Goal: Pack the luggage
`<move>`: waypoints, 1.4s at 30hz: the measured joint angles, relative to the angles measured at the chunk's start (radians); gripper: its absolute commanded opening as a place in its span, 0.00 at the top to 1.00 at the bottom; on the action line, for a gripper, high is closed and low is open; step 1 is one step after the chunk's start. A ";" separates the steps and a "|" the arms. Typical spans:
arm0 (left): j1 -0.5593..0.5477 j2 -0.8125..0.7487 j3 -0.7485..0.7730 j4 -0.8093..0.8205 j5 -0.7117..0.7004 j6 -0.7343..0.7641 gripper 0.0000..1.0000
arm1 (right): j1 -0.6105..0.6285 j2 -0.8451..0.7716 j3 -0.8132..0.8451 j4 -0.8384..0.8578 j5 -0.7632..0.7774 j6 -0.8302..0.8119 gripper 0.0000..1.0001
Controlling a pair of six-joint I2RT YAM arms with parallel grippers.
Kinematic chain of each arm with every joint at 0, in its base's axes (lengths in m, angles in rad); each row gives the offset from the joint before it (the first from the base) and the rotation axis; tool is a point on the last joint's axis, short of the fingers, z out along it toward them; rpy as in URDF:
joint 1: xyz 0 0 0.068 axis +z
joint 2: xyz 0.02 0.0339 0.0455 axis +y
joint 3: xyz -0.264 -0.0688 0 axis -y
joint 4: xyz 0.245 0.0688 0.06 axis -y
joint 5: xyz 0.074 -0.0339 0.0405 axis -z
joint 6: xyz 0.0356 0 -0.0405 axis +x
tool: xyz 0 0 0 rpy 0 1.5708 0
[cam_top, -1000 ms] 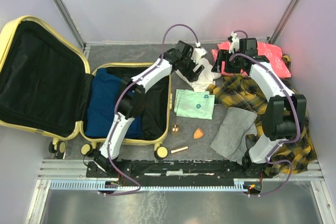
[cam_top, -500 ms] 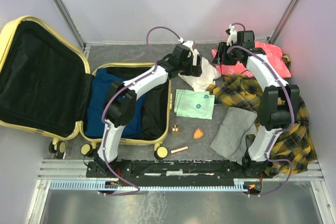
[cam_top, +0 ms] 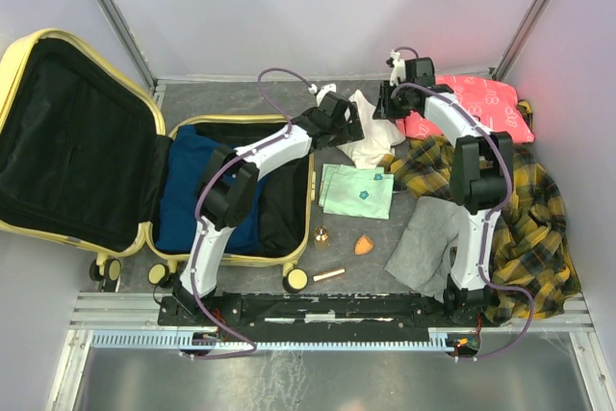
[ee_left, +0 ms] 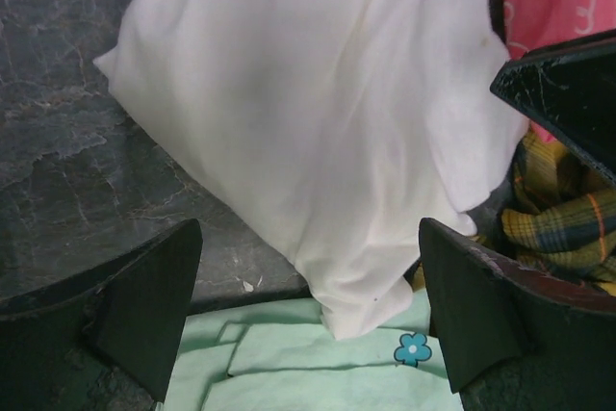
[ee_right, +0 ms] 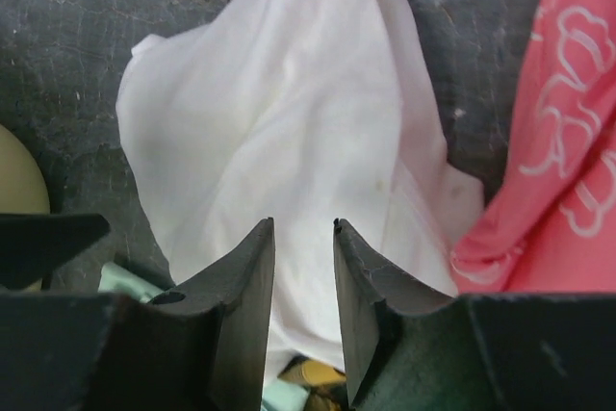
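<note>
The luggage lies open at the left, a pale yellow suitcase with its black-lined lid thrown back and a blue garment in its base. A crumpled white cloth lies on the table to its right. My left gripper hovers at the cloth's near-left side, wide open, the white cloth ahead of my left gripper. My right gripper is over the cloth's far end. In the right wrist view my right gripper shows a narrow gap, with the white cloth under it.
A folded mint-green cloth lies just near the white one. A pink cloth sits at the back right, above a yellow plaid shirt and a grey cloth. An orange sponge, a small copper piece and a gold tube lie near the front.
My right gripper has moved left from the pink cloth to over the white cloth, its jaws narrowing. My left gripper has drawn back slightly to the left of the cloth and opened fully.
</note>
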 measured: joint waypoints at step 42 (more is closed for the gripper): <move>0.051 0.267 0.152 0.272 0.142 -0.011 0.97 | 0.018 0.201 0.149 -0.159 0.008 0.008 0.82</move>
